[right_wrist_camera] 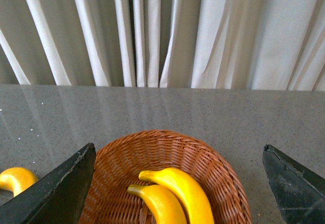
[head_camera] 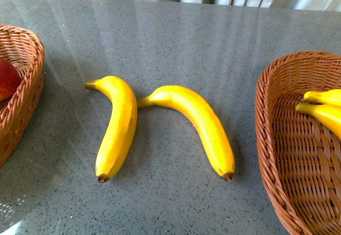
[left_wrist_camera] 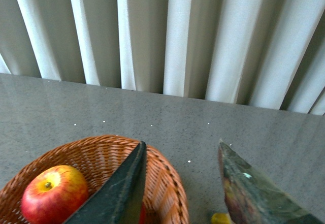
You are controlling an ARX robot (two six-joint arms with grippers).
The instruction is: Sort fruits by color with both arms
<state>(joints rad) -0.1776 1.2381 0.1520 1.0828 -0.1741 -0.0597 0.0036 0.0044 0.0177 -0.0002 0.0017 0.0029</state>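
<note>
Two bananas [head_camera: 118, 126] [head_camera: 200, 120] on worktop [head_camera: 170, 38]: touching
Right basket [head_camera: 277, 155]: two bananas [head_camera: 324, 96] [head_camera: 322, 115]
Left basket [head_camera: 26, 86]: one apple [head_camera: 8, 79] visible
Left tool [left_wrist_camera: 181, 144]: half-open, empty
Right tool [right_wrist_camera: 179, 147]: wide, empty

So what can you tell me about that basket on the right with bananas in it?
The basket is woven reddish-brown wicker, oval, with a thick braided rim and sloping sides. It sits upright on the grey speckled table at the robot's right, partly cut off by the front view's edge. Two yellow bananas lie inside, side by side. Nothing else is seen touching it.
</note>
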